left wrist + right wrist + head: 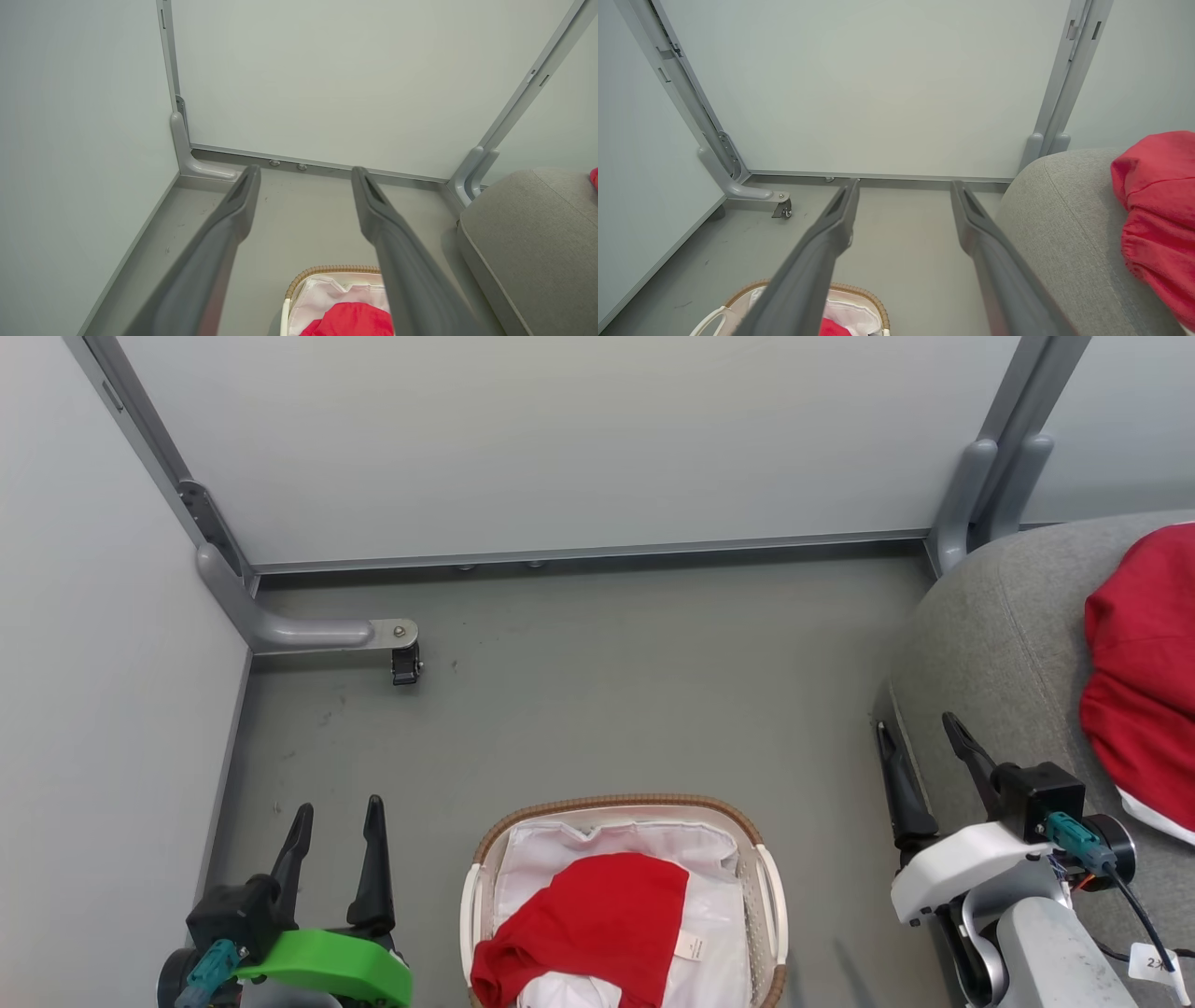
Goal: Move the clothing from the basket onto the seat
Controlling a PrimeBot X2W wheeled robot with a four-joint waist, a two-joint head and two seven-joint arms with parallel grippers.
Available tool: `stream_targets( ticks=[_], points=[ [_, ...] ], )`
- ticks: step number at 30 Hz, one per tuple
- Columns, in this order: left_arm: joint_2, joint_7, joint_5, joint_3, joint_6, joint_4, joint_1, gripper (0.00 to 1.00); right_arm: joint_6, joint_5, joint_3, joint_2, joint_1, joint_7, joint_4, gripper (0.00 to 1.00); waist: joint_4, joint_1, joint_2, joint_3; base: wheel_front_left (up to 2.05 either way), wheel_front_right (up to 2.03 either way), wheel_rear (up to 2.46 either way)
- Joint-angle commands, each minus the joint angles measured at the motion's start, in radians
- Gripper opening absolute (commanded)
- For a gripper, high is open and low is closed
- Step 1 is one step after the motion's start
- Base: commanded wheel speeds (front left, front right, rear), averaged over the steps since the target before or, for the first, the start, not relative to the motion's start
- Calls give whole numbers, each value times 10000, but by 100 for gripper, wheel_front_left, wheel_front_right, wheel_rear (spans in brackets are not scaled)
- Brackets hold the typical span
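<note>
The basket (pixel 766 896) stands on the floor at the bottom middle of the head view, with a red piece of clothing (pixel 597 915) lying on its white lining. More red clothing (pixel 1139 681) lies on the grey seat (pixel 990 644) at the right. My left gripper (pixel 336 817) is open and empty, left of the basket. My right gripper (pixel 920 728) is open and empty beside the seat's rounded corner. The left wrist view has the basket (pixel 327 270), clothing (pixel 350 322) and seat (pixel 528 228). In the right wrist view, clothing (pixel 1157 210) rests on the seat (pixel 1064 219).
Pale partition panels close off the back and left. A grey panel foot with a small caster (pixel 404 665) sticks out onto the floor at the back left. Another panel post (pixel 980 495) stands by the seat's corner. Grey floor lies between basket and back panel.
</note>
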Motion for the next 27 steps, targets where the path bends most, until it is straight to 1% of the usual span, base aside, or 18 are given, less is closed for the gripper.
stream_targets(
  ticks=[1,10,16,22,27],
  points=[
    [8,4,-50,14,-14,9,35,100,-7,6,-4,-36,69,-21,13,100,8,0,0,-2,0,0,0],
    [8,4,-19,-13,-21,-9,4,100,-7,56,-13,-36,-5,-21,39,100,-5,0,0,41,0,0,0],
    [8,4,61,-109,-27,-26,-223,100,-7,-10,-54,-35,-141,-23,-39,100,-50,0,0,270,0,0,0],
    [9,4,372,-512,-34,84,-739,100,-7,-203,-236,-37,-410,-23,-209,100,-133,0,0,795,0,0,0],
    [9,4,615,-1082,-37,528,-1613,100,-8,-469,-628,-37,-741,-21,-397,100,-208,0,0,1487,0,0,0]
  ],
)
